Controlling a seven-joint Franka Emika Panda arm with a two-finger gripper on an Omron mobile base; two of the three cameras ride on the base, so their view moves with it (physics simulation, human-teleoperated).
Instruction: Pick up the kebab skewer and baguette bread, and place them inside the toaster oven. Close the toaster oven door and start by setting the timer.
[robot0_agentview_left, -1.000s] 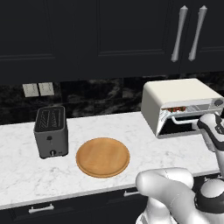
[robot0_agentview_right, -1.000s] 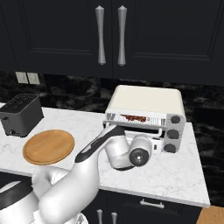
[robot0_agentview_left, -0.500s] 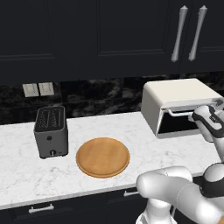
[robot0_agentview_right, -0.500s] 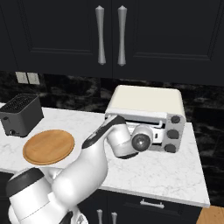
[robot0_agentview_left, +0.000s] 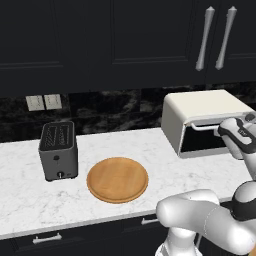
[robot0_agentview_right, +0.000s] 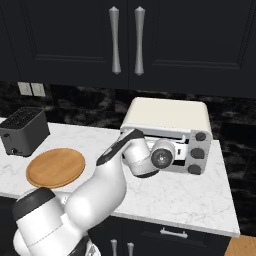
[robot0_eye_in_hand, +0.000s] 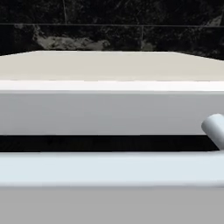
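The tabletop (robot0_agentview_left: 150, 150) spreads left of the tool (robot0_agentview_left: 239, 136), whose spread I cannot tell, right in front of the oven (robot0_agentview_left: 200, 112) at its door (robot0_agentview_left: 202, 142), with the board (robot0_agentview_left: 117, 179) and toaster (robot0_agentview_left: 58, 150) well to its left.

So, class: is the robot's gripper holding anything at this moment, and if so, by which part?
It cannot be told. The gripper is up against the toaster oven door by its handle bar, but the fingertips are not visible, so no grip can be confirmed.
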